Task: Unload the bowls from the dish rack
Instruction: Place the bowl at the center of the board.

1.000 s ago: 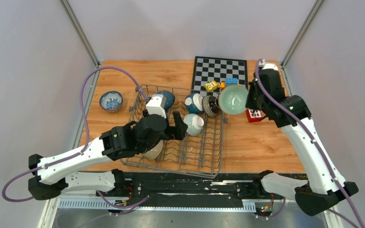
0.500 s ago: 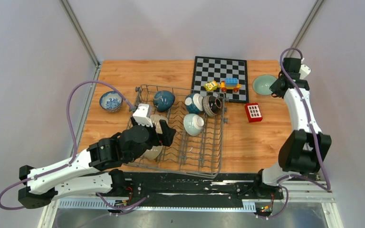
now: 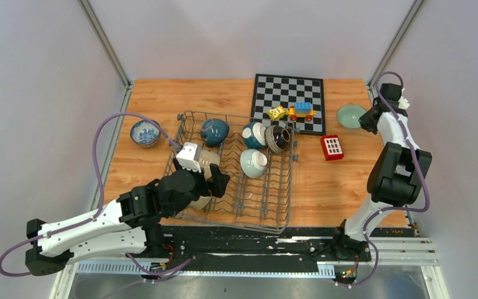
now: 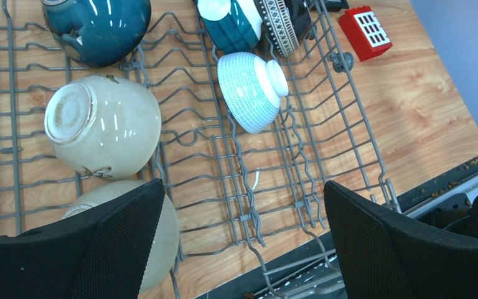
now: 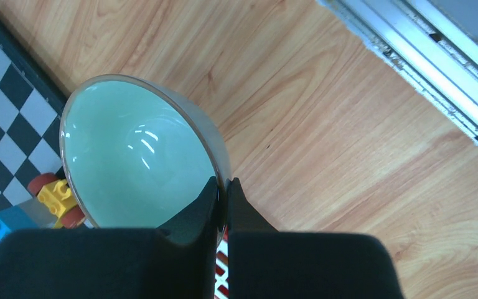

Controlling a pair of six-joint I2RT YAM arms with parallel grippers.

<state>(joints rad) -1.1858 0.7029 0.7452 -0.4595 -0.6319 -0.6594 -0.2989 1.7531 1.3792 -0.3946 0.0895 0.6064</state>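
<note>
The grey wire dish rack (image 3: 280,199) holds a teal bowl (image 3: 215,131), a teal-and-white bowl (image 3: 253,134), a dark striped bowl (image 3: 276,138), a pale patterned bowl (image 3: 253,162) and two beige bowls (image 4: 103,124). My left gripper (image 4: 243,243) hangs open over the rack's near side, beside the nearer beige bowl (image 4: 162,240). My right gripper (image 5: 223,193) is shut on the rim of a pale green bowl (image 5: 137,159), seen in the top view as the pale green bowl (image 3: 350,116) low over the wood at the far right. A blue-and-white bowl (image 3: 144,132) stands left of the rack.
A chessboard (image 3: 286,93) lies at the back with toy blocks (image 3: 301,111) on its near edge. A red block (image 3: 332,147) lies between the rack and the green bowl. The table's right edge (image 5: 423,81) and a metal rail run close to the right gripper.
My right arm has carried the green bowl from beside the rack out to the far right and lowered it. My left gripper has drawn back toward the rack's near side, still open.
</note>
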